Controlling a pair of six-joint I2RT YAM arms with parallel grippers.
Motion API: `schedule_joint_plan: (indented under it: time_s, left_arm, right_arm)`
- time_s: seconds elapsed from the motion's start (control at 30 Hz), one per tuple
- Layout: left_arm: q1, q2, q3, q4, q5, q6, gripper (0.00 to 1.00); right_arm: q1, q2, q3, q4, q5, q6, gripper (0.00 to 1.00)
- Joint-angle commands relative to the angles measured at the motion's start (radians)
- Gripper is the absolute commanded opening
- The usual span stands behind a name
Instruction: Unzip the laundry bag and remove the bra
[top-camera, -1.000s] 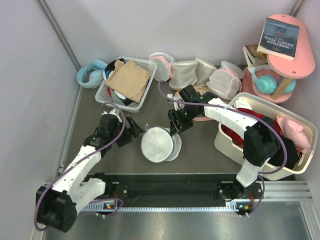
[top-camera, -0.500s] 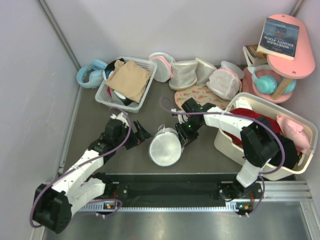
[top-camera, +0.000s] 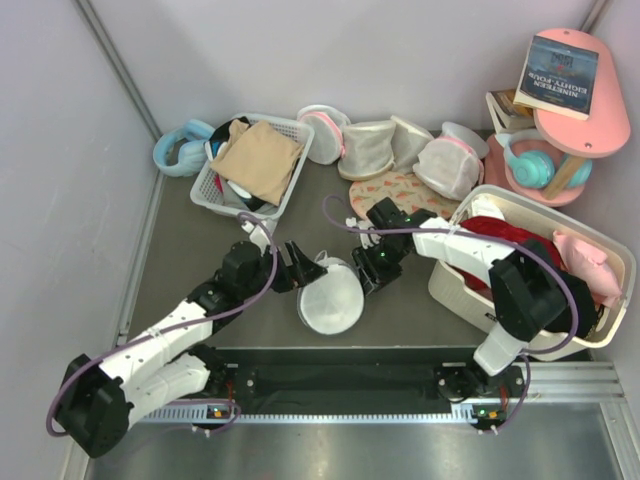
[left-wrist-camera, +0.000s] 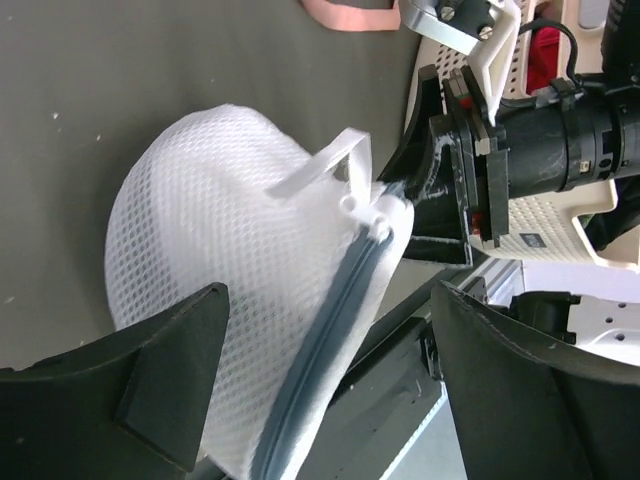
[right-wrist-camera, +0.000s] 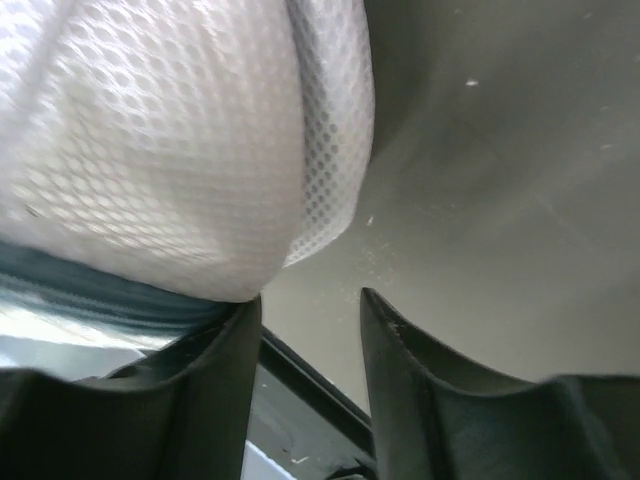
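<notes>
Laundry bag (top-camera: 330, 297) zipper (left-wrist-camera: 320, 350) looks closed, bra unseen (likely inside); left gripper (left-wrist-camera: 330, 335) jaws wide around bag; right gripper (right-wrist-camera: 310, 310) jaws narrow, empty; unzipping, removal pending

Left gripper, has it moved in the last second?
Yes. The left gripper has moved right, away from the basket, and its open jaws now reach the laundry bag.
</notes>
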Motion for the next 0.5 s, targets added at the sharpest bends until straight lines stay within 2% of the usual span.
schedule_joint_plan:
  time_s: [0.0, 0.07, 0.2, 0.23, 0.27, 0.3, 0.43, 0.47]
  left_arm:
    - [-0.027, 0.034, 0.002, 0.106, 0.004, 0.007, 0.81]
    - [-0.032, 0.041, 0.007, 0.106, 0.002, 0.014, 0.79]
    - [-0.034, 0.04, 0.011, 0.1, 0.002, 0.03, 0.62]
    - [-0.035, 0.041, 0.011, 0.098, 0.005, 0.035, 0.53]
    - [-0.035, 0.041, 0.011, 0.098, 0.013, 0.046, 0.5]
    - [-0.037, 0.043, 0.013, 0.095, 0.017, 0.052, 0.34]
    - [-0.058, 0.048, 0.048, 0.059, 0.022, 0.122, 0.09]
    - [-0.064, 0.051, 0.056, 0.049, 0.027, 0.157, 0.05]
  right_arm:
    - [0.006, -0.072, 0.023, -0.012, 0.052, 0.001, 0.53]
    - [0.006, -0.106, 0.063, -0.035, 0.092, -0.002, 0.63]
    - [0.003, -0.167, 0.146, -0.098, 0.125, -0.033, 0.77]
    - [0.003, -0.187, 0.164, -0.101, 0.109, -0.042, 0.78]
    - [0.003, -0.199, 0.19, -0.101, 0.098, -0.051, 0.8]
    - [0.003, -0.207, 0.202, -0.096, 0.092, -0.062, 0.81]
    - [0.003, -0.234, 0.239, -0.05, -0.024, -0.096, 0.82]
    - [0.003, -0.235, 0.232, -0.03, -0.055, -0.102, 0.82]
